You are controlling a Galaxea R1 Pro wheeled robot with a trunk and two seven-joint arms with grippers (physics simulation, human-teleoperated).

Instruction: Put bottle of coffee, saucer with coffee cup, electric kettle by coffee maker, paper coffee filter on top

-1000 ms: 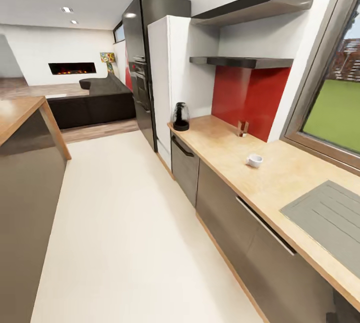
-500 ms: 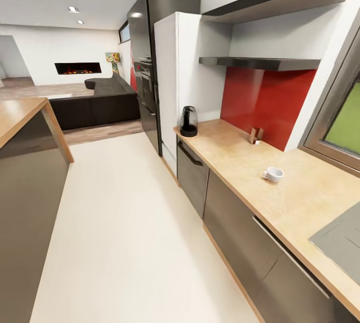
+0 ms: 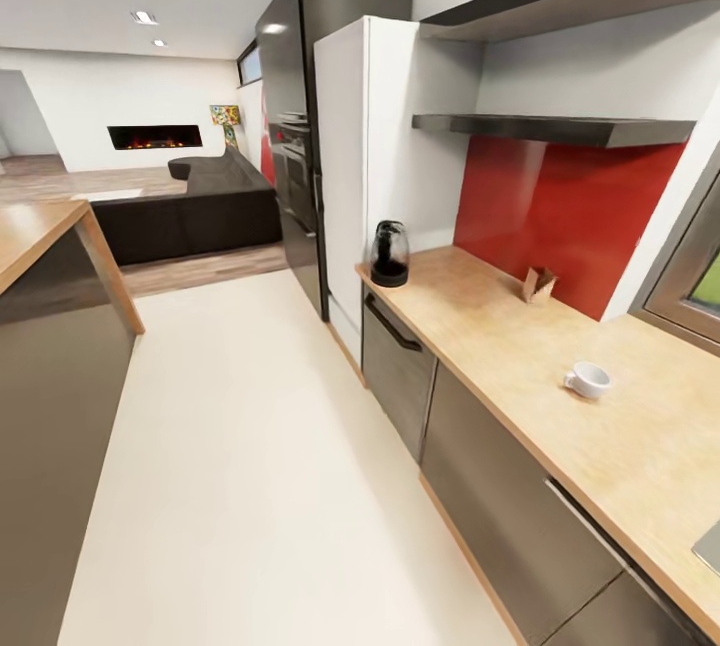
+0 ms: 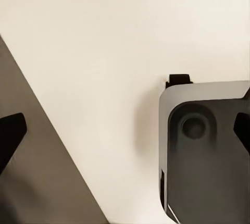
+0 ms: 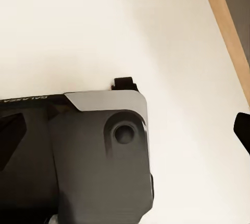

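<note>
Head view: in transit along kitchen countertop (image 3: 520, 346).
Electric kettle (image 3: 389, 254) at far end, coffee cup (image 3: 588, 379) mid-counter, well apart. Both grippers spread wide, empty, aimed at floor (image 3: 260, 446) for travel.

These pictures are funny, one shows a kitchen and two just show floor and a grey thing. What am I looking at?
You are seeing through a robot's three cameras. The big picture comes from its head, looking along a kitchen. On the long wooden countertop stand a dark glass kettle at the far end, a small brown holder by the red wall, and a little white cup nearer the robot. The other two pictures come from cameras on its wrists, pointing down. There you see pale floor and the robot's own grey wheeled base. The dark tips at the edges are the jaws of its left gripper and right gripper, spread open and holding nothing.
</note>
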